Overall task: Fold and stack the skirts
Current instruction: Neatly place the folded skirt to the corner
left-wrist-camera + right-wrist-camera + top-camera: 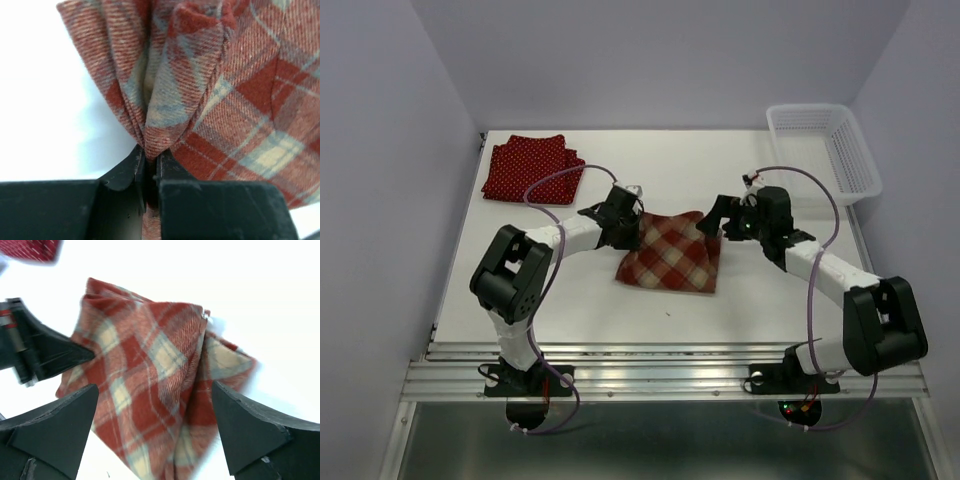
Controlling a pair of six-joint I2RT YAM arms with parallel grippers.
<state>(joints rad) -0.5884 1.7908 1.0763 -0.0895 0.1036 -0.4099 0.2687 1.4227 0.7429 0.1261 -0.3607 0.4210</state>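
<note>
Left claw (150, 162) pinches plaid cloth (235, 100) corner | right claw (155, 395) wide — cloth just ahead

This looks like a robotics lab test cell, not a home. Bare pale walls (660, 60) box in the white surface (549, 322) beyond and to either side of the left tool (623, 215) and right tool (713, 222). Nearer than the tools, aluminium rails (660, 375) carry bolted arm bases (525, 378) and loose purple cables (809, 300).
</note>
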